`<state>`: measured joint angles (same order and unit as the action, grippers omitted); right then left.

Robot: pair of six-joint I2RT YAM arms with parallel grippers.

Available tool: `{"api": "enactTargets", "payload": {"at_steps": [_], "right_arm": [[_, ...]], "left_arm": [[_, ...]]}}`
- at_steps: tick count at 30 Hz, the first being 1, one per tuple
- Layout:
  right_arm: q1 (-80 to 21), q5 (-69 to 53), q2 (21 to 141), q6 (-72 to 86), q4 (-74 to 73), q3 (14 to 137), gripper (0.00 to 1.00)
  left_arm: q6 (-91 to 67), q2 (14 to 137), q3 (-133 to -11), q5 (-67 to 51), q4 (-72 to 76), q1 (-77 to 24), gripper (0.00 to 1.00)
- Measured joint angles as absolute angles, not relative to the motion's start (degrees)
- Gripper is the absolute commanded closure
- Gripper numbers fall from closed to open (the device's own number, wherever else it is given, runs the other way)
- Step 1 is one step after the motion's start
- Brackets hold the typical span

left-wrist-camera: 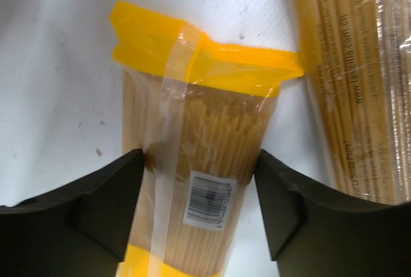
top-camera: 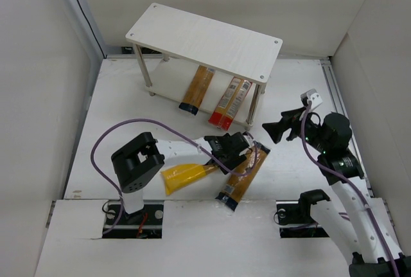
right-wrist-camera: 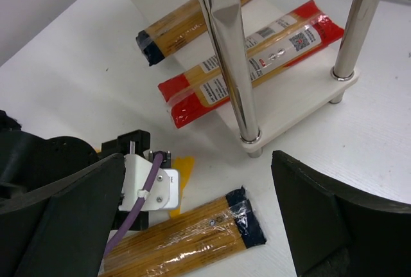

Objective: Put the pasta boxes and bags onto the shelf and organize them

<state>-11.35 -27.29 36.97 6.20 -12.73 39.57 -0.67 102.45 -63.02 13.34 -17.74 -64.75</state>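
Note:
The shelf (top-camera: 205, 39) stands at the back. Its lower board (right-wrist-camera: 302, 97) holds a clear bag of brown-orange spaghetti (top-camera: 196, 89) (right-wrist-camera: 186, 17) and the red-and-orange pack (top-camera: 228, 102) (right-wrist-camera: 250, 58). The yellow bag (top-camera: 180, 176) (left-wrist-camera: 199, 129) lies on the table. My left gripper (top-camera: 241, 150) (left-wrist-camera: 199, 161) is low over it, fingers pressed on both its sides near the barcode. The second clear bag (top-camera: 244, 175) (left-wrist-camera: 359, 65) (right-wrist-camera: 186, 238) lies just right of it. My right gripper (top-camera: 279, 129) (right-wrist-camera: 198, 161) is open and empty, raised by the shelf's front right leg (right-wrist-camera: 231, 45).
White walls close in the table on the left, back and right. The left arm's purple cable (top-camera: 128, 129) arcs over the table. The left wrist's white camera mount (right-wrist-camera: 148, 184) shows below my right gripper. The top board of the shelf carries nothing.

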Motion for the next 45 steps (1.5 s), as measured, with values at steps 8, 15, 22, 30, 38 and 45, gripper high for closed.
{"api": "enactTargets", "payload": {"at_steps": [8,15,22,30,38,45], "right_arm": [[-11.4,-25.5,33.7,6.2,-12.6,39.6,0.0],[-11.4,-25.1,33.3,6.2,-12.4,39.6,0.0],[-11.4,-24.6,33.3,6.2,-12.4,39.6,0.0],[-11.4,-24.3,33.1,6.2,-12.4,39.6,0.0],[-11.4,-23.7,32.2,6.2,-12.4,39.6,0.0],[-11.4,-23.4,32.2,6.2,-12.4,39.5,0.0]], "left_arm": [[1.6,100.9,-62.0,8.0,-15.5,-63.4,1.0],[-2.4,101.2,-63.0,9.7,-15.1,-63.3,1.0],[-13.4,101.5,-67.0,22.0,-21.3,-63.6,1.0],[-17.0,86.4,-71.0,31.7,-20.3,-63.7,1.0],[-14.5,76.6,-73.3,40.8,-15.2,-67.4,1.0],[-7.0,68.5,-73.3,42.1,-13.1,-71.9,1.0]]}}
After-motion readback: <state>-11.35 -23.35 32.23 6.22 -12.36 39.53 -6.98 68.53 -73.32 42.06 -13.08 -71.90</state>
